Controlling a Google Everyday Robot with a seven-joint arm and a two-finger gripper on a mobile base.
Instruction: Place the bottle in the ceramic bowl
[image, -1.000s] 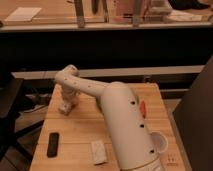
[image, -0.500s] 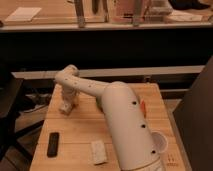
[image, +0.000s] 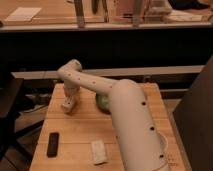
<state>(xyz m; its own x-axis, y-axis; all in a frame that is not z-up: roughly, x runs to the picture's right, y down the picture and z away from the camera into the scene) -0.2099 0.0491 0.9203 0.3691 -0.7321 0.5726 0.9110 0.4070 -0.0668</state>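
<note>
One arm spans the wooden table (image: 80, 132), with the gripper (image: 68, 104) lowered at about 10 o'clock from the table centre, just left of the ceramic bowl (image: 103, 102). The bowl sits at roughly 12 o'clock, mostly hidden behind the arm; only a green edge shows. The bottle cannot be identified with certainty: a pale shape at the gripper may be the bottle or the gripper's own fingers, and their state cannot be told. Judged step: grasp or early carry. The next move calls for a lift and a short shift toward 3 o'clock over the bowl. A dark flat object (image: 52, 144) and a white packet (image: 98, 151) lie near 7 and 6 o'clock.
</note>
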